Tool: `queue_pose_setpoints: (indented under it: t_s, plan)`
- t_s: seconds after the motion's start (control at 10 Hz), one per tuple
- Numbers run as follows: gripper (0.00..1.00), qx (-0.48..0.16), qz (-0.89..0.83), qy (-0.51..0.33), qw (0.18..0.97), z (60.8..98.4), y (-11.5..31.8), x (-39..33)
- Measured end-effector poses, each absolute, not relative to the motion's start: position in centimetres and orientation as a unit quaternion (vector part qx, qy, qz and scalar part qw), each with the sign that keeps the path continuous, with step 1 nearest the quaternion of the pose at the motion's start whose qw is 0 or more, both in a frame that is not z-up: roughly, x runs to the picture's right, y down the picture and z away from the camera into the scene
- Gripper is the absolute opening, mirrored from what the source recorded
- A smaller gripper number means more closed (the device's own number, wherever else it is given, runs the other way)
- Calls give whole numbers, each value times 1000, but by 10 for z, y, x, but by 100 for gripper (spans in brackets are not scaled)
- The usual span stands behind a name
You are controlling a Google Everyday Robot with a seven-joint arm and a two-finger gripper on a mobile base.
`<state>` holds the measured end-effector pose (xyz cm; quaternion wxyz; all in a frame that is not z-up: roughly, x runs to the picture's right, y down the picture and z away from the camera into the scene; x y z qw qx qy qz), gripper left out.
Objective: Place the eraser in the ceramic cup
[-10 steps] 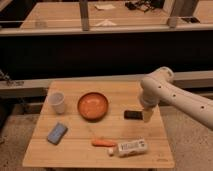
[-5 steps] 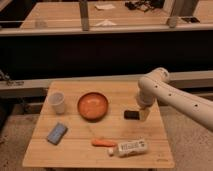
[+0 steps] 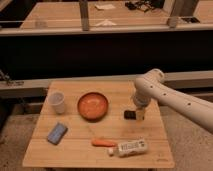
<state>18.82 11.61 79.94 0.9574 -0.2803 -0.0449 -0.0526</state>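
Note:
The eraser (image 3: pixel 130 114) is a small flat black block lying on the wooden table (image 3: pixel 75 150), right of the orange bowl. The gripper (image 3: pixel 138 115) hangs from the white arm that enters from the right and is seen at the eraser's right end, still well above the table. The ceramic cup (image 3: pixel 57 102) is a small white cup standing upright near the table's left edge, far from the gripper.
A wide orange bowl (image 3: pixel 92 105) sits mid-table between cup and eraser. A blue sponge-like pad (image 3: pixel 57 133) lies front left. An orange carrot-like piece (image 3: pixel 104 142) and a white tube (image 3: pixel 131 147) lie near the front edge. A dark counter runs behind the table.
The arm has shifted slightly left and lower, bringing the gripper closer onto the eraser. The objects on the table have not moved.

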Motion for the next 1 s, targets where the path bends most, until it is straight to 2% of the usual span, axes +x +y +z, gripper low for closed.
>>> queue_pose_setpoints:
  t_s: [1.0]
  plan:
    - [79,-291,-103,-69,949,841,134,188]
